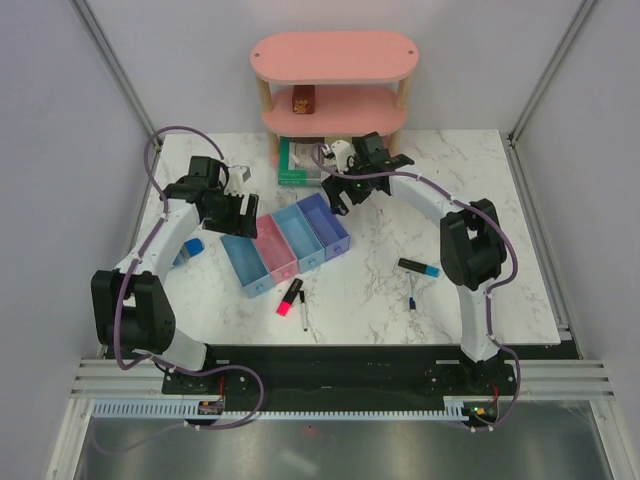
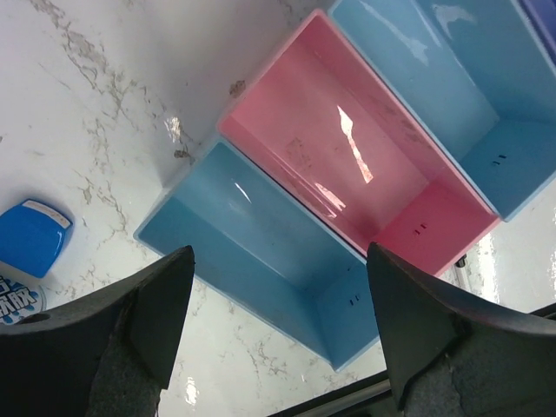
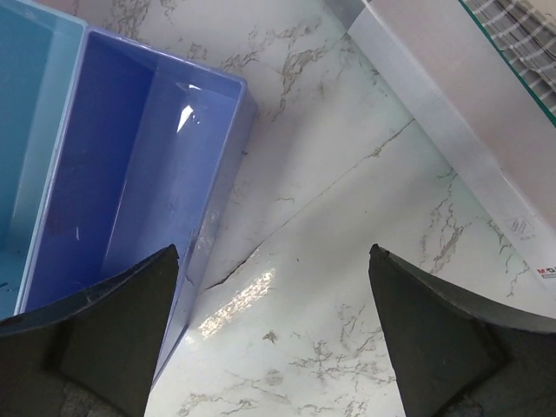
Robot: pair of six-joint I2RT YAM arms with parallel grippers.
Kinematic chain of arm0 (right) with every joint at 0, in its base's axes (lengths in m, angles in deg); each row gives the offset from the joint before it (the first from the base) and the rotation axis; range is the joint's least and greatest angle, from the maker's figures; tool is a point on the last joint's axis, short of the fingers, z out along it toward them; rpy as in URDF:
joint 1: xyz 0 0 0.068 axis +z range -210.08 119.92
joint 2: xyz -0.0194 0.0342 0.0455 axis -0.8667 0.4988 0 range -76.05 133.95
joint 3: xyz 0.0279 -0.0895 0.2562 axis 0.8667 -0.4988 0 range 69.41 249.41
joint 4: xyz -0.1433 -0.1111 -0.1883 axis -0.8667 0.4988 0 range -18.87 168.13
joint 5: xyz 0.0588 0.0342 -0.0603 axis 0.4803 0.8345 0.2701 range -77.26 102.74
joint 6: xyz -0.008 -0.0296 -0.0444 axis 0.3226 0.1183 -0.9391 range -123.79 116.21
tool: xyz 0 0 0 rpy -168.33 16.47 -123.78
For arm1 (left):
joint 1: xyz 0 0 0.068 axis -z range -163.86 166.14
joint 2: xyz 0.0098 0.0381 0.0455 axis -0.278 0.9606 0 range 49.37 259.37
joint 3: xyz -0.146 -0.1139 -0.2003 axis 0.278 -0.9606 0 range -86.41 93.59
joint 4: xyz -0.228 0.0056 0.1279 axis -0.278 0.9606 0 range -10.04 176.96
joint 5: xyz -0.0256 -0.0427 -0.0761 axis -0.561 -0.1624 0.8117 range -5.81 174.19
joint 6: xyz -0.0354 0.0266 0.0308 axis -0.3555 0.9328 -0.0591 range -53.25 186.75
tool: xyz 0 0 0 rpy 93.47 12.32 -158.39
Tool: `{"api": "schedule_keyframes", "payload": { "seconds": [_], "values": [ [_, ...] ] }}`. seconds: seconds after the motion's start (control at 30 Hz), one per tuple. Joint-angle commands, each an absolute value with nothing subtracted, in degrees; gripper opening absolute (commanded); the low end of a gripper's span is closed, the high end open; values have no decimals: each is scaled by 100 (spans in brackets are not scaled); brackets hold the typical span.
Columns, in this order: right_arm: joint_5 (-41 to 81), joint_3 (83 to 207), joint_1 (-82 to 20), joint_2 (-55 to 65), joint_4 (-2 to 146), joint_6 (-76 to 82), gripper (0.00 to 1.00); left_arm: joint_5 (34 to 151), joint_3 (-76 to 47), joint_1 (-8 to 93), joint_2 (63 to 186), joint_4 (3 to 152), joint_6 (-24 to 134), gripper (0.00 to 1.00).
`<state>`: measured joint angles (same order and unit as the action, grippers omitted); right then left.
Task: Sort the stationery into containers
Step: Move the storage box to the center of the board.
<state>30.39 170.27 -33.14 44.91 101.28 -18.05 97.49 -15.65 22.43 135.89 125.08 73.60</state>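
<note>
The white marbled table [image 1: 360, 290] stands inside grey enclosure walls. The stationery lies loose on it, all outside the tray row [image 1: 290, 240]. The pink highlighter [image 1: 290, 298] and one thin pen [image 1: 303, 308] lie just in front of the row. The black-and-blue highlighter [image 1: 418, 267] and the second thin pen [image 1: 411, 300] lie to its right. These items are judged light, rigid and smooth, and the round barrels may roll. Grip each across mid-barrel. The left gripper [image 2: 280, 261] hangs over the row's left end, jaws spread and empty. The right gripper [image 3: 274, 256] hangs beside the purple-blue tray [image 3: 113, 174], likewise spread and empty.
</note>
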Motion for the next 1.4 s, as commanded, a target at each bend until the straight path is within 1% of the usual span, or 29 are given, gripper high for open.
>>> {"api": "schedule_keyframes", "payload": {
  "seconds": [0.0,0.17,0.3,0.6,0.97,1.37],
  "values": [
    [2944,17277,-3222,4611,9978,-1803,98,9650,-1645,2142,13427,12479,7299,87],
    [2751,17215,-3046,4796,9969,-1856,98,9570,-1671,2124,13409,12479,7290,86],
    [2698,17206,-2993,4866,9952,-1821,98,9737,-1768,2124,13453,12409,7238,86],
    [2488,17171,-2984,4945,9926,-1856,98,10089,-1697,2194,13998,12206,7088,83],
    [2320,17084,-2984,5016,9873,-1821,98,9711,-1513,2835,14710,11969,7106,82],
    [1995,16706,-2993,4814,9715,-1803,98,9430,-679,3521,15632,11969,7132,81]
  ]
}}
